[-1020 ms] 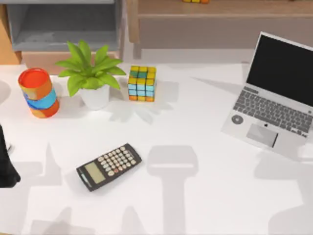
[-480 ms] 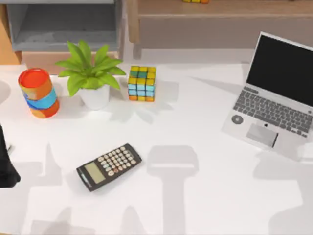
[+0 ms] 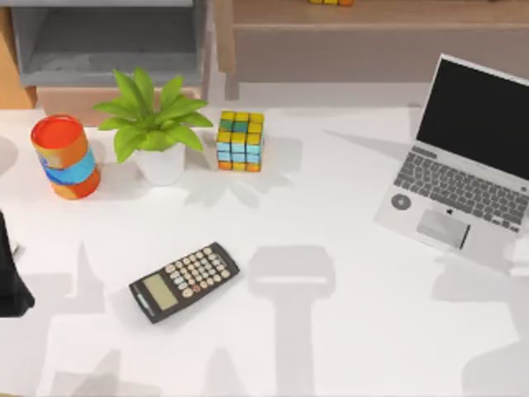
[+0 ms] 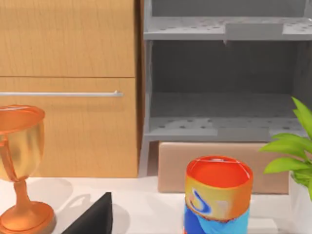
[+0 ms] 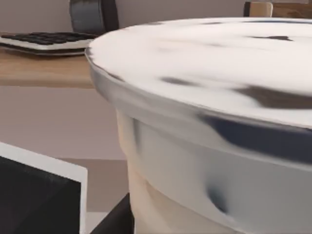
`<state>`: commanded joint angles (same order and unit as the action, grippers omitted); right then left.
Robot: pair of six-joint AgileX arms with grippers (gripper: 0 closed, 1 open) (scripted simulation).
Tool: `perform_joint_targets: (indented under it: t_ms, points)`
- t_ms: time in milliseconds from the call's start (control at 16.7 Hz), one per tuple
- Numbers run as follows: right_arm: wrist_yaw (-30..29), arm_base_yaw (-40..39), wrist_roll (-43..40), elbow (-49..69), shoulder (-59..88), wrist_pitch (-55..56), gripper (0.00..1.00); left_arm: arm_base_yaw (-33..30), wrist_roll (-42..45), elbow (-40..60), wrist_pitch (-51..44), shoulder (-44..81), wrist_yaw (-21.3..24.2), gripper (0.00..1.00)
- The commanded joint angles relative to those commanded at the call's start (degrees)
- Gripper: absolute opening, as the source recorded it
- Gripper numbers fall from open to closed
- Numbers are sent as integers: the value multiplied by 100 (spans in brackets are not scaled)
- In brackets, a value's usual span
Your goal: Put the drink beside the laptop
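Observation:
The drink is very close in the right wrist view: a clear cup of beige liquid under a wide white lid. My right gripper is right at it, and its grip cannot be made out. The laptop stands open at the table's right side, silver-grey with a black screen. An edge of its screen shows just past the cup. My left arm is parked at the table's left edge.
An orange-and-blue can, a potted plant and a colour cube stand along the back. A black calculator lies front-left of centre. An orange goblet stands near the left arm. Shelves and cabinets line the back.
The shadows at the table's right front have shifted slightly toward the front edge. Nothing on the table has moved, and the left arm is still.

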<state>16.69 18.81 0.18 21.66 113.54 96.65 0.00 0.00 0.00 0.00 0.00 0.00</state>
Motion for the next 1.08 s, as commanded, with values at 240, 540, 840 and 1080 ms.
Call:
perform_joint_targets:
  t_ms: [240, 540, 840, 1080]
  points:
    - [-2, 8, 11, 9, 299, 264, 0, 0, 0, 0, 0, 0, 0, 100]
    - [2, 7, 26, -118, 592, 288, 0, 0, 0, 0, 0, 0, 0, 100]
    - [2, 7, 26, -118, 592, 288, 8, 0, 0, 0, 0, 0, 0, 100]
    - [2, 7, 26, -118, 592, 288, 38, 0, 0, 0, 0, 0, 0, 100]
